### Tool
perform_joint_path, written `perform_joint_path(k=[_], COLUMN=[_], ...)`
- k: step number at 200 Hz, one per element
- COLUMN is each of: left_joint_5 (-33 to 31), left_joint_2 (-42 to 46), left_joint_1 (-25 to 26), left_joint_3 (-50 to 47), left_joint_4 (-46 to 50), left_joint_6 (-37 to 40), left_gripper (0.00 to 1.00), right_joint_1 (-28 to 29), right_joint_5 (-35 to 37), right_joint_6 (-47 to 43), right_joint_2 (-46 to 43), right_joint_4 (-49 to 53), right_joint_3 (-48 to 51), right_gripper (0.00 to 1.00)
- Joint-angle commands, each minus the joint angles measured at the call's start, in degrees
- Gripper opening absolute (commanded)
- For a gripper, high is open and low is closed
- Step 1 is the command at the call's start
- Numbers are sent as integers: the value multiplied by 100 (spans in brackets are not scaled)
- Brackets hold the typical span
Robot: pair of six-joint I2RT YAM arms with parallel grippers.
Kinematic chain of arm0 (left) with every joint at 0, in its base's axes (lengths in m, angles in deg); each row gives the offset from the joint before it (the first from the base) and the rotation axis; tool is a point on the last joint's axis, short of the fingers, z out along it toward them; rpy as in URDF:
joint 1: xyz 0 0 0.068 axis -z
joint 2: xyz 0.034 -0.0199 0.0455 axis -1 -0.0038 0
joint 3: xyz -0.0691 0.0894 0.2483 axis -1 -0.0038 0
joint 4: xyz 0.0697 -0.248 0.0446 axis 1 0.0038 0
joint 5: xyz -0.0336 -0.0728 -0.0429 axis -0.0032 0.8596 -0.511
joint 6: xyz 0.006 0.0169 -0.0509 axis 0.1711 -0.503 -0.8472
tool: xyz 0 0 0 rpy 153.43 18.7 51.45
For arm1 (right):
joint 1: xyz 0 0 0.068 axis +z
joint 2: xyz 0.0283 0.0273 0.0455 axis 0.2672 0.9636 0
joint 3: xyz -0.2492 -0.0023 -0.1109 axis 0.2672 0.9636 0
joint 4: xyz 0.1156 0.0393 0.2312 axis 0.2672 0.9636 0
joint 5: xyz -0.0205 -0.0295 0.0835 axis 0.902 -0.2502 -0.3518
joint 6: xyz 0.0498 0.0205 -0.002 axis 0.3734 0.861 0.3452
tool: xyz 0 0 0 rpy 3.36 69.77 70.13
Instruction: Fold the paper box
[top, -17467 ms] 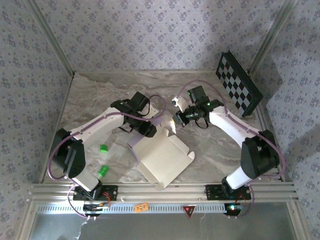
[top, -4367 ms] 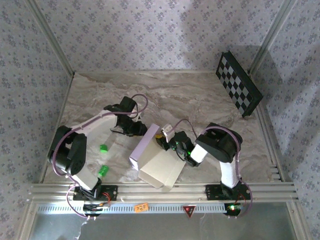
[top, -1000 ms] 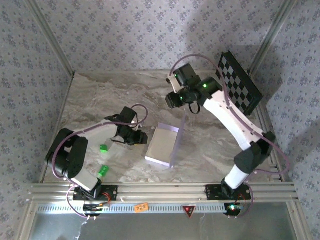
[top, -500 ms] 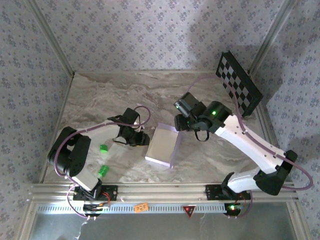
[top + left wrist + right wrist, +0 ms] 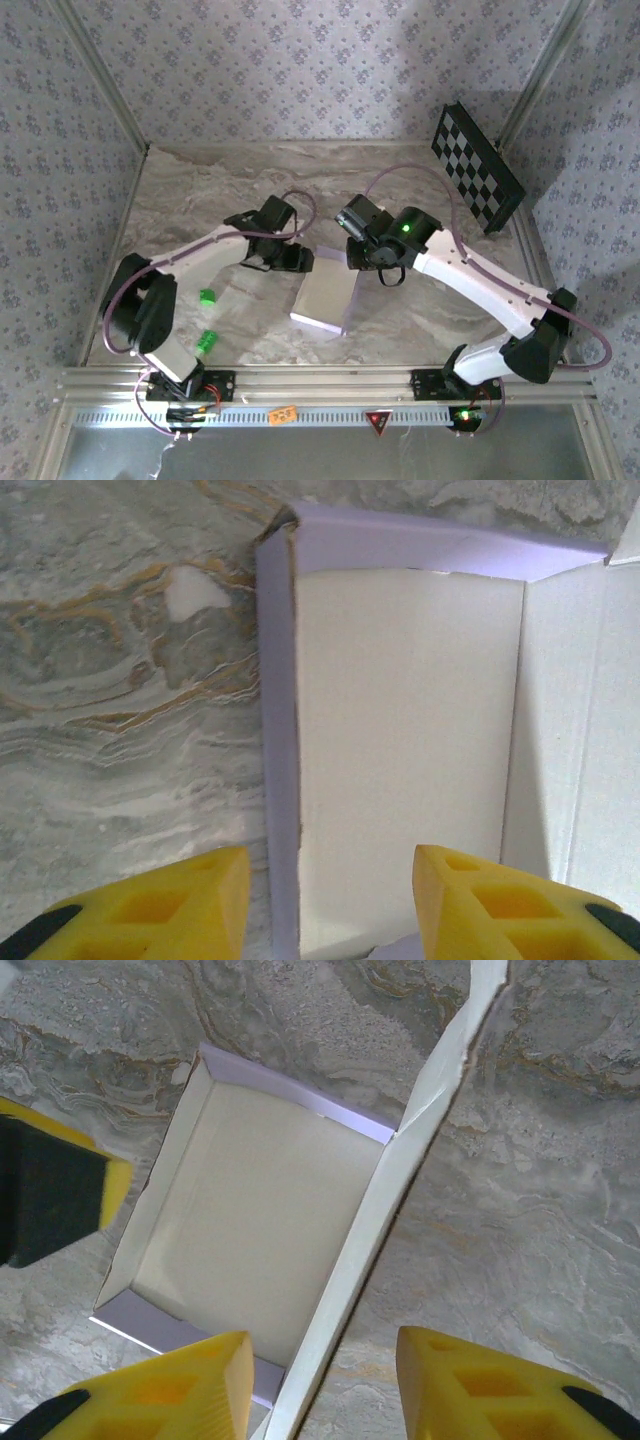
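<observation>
The paper box (image 5: 322,298) lies at mid-table, a shallow lavender tray with a cream inside (image 5: 250,1220). A tall flap (image 5: 400,1170) stands up along its right side. My left gripper (image 5: 302,262) hovers over the box's back-left corner. Its yellow fingers are open astride the left lavender wall (image 5: 278,730), one over the marble, one over the cream floor (image 5: 400,730). My right gripper (image 5: 358,262) sits over the back-right corner. In the right wrist view, the right gripper (image 5: 320,1390) is open with the upright flap's edge between its fingers, touched by neither.
A black-and-white checkerboard panel (image 5: 478,168) leans against the back-right wall. Two small green pieces (image 5: 207,296) (image 5: 205,342) lie left of the box by the left arm. A metal rail (image 5: 320,385) runs along the near edge. Patterned walls enclose the marble table.
The right gripper rose to above the box's standing flap. The left gripper came down over the box's left wall, and its jaws stayed about as open.
</observation>
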Motion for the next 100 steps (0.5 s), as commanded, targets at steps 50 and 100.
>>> perform_joint_path(k=[50, 100], left_joint_5=[-1053, -1004], left_joint_2=[-772, -922], left_joint_1=[484, 511], left_joint_3=[628, 654], left_joint_4=[1005, 891], left_joint_6=[320, 338], left_gripper=[38, 32], right_joint_1=[43, 71], right_joint_5=[74, 58], right_joint_6=[150, 155], right_joint_2=[-27, 11], right_joint_4=[120, 124], right_joint_3=[-60, -71], right_gripper=[38, 37])
